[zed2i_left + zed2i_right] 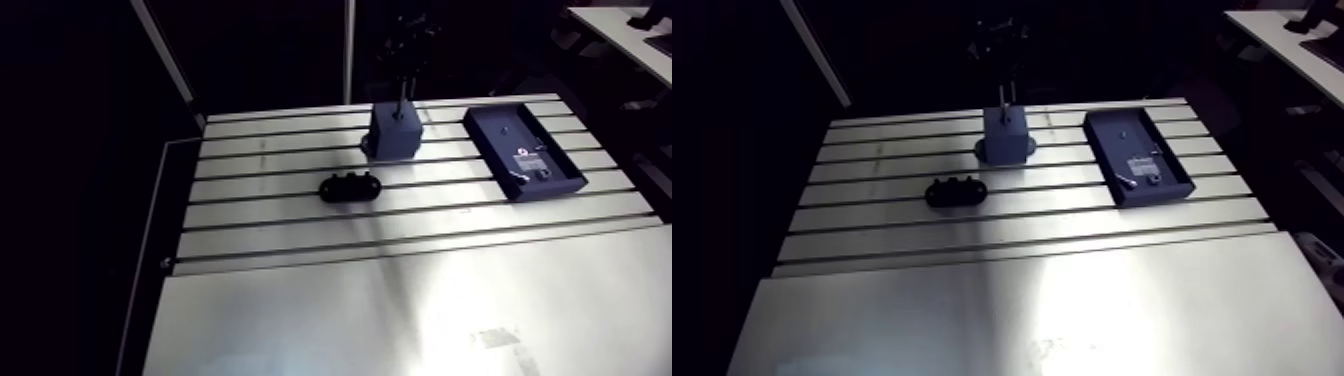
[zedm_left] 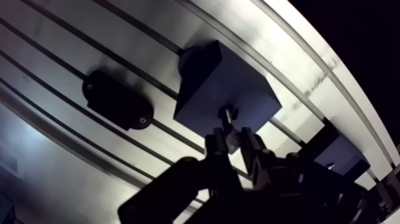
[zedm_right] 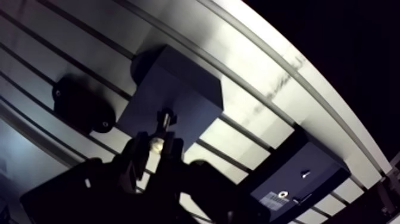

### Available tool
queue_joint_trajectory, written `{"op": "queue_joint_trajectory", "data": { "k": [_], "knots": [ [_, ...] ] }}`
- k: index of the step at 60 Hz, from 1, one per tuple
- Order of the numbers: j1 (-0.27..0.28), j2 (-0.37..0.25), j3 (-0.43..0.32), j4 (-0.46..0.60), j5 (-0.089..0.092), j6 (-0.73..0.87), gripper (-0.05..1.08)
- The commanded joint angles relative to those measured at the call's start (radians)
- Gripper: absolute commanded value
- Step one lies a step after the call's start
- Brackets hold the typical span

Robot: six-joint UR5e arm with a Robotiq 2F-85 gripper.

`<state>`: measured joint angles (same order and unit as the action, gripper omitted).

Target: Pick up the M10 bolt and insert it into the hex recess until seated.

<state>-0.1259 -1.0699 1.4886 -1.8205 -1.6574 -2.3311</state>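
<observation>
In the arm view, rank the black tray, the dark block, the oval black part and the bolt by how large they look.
1. black tray
2. dark block
3. oval black part, smaller although it lies nearer the camera
4. bolt, only a thin sliver above the block

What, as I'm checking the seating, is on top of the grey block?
The bolt, pinched in the gripper, stands over the top of the grey block. Its end covers the hex recess, so seating cannot be seen.
</observation>
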Motion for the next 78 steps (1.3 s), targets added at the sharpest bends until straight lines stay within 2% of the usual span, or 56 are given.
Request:
{"op": "queue_joint_trajectory", "data": {
  "k": [1,70,78],
  "knots": [
    [0.000,0.000,-0.001,0.000,0.000,0.000,0.84],
    [0.000,0.015,-0.008,-0.001,0.000,0.002,0.84],
    [0.000,0.015,-0.003,-0.001,0.000,0.003,0.77]
  ]
}}
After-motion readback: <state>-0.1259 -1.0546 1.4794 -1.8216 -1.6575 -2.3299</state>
